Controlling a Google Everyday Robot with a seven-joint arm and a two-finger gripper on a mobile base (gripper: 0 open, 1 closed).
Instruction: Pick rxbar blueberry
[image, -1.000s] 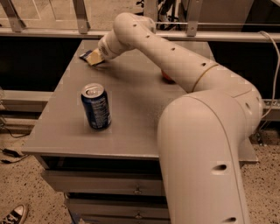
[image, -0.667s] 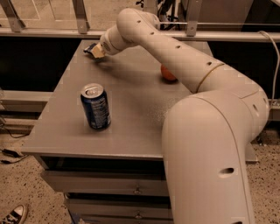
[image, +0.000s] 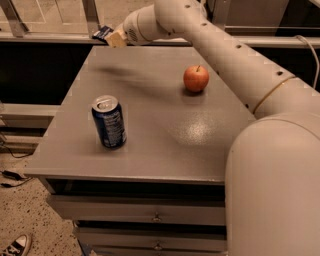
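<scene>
My gripper (image: 109, 36) is at the far left corner of the grey table (image: 165, 125), raised above its back edge. It is shut on the rxbar blueberry (image: 103, 32), a small flat dark navy bar that sticks out to the left of the fingers. The bar is off the table surface. The white arm reaches across from the right and fills the right side of the view.
An upright blue soda can (image: 109, 122) with a silver top stands at the table's front left. A red apple (image: 196, 78) sits at the back right of the middle. Drawers (image: 150, 215) are below the tabletop. A metal railing (image: 60, 37) runs behind.
The gripper has lifted up and back from the table's far left corner with the bar in it. The arm rose and the apple came into view.
</scene>
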